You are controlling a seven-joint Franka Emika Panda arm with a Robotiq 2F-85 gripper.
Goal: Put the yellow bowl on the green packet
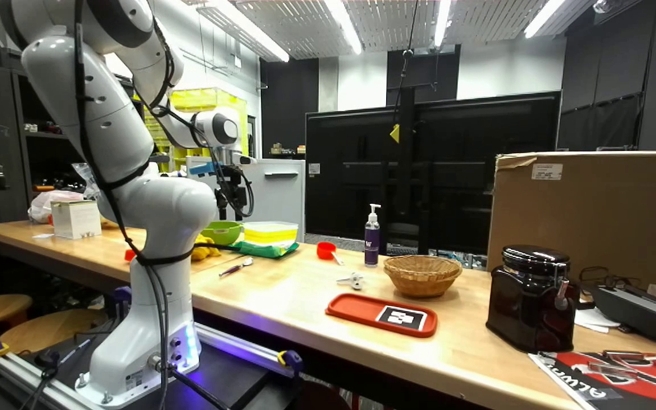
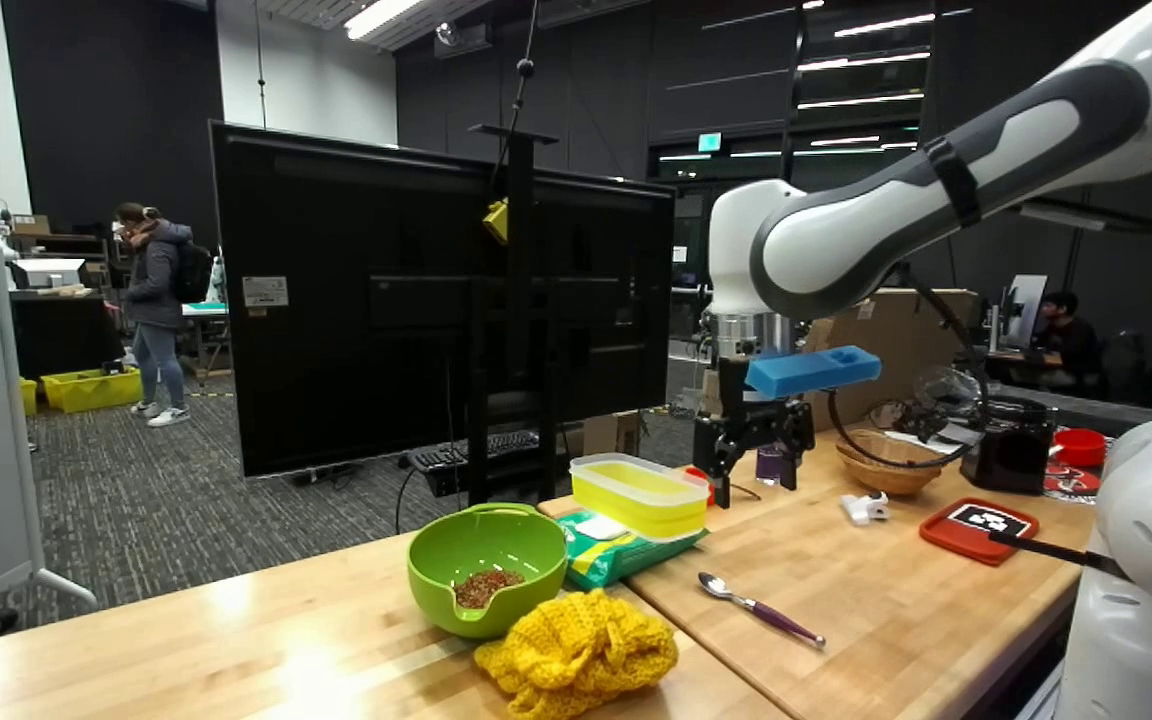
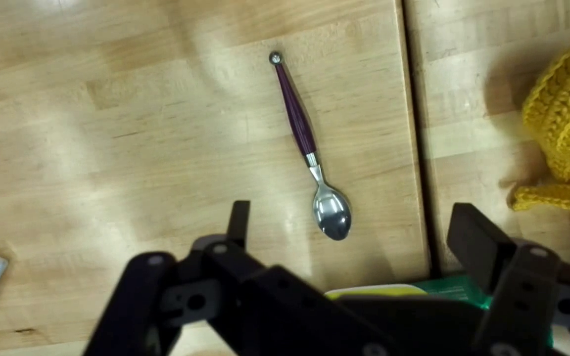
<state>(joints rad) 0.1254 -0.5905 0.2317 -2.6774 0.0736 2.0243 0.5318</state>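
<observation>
The yellow bowl (image 2: 641,503), with a whitish translucent rim, rests on top of the green packet (image 2: 604,560). In another exterior view the yellow bowl (image 1: 271,233) also sits on the green packet (image 1: 259,250). My gripper (image 2: 756,488) is open and empty, raised above the table beside the bowl and apart from it. In the wrist view the open fingers (image 3: 352,217) frame bare wood and a spoon. There a sliver of the yellow bowl (image 3: 379,291) and part of the green packet (image 3: 455,287) show at the bottom, mostly hidden behind the gripper.
A green bowl (image 2: 456,560) with brown bits and a yellow knitted cloth (image 2: 581,655) lie close to the packet. A spoon (image 2: 761,610) lies in front. A red scoop (image 1: 326,250), pump bottle (image 1: 372,239), woven basket (image 1: 422,276) and red tray (image 1: 356,307) stand further along.
</observation>
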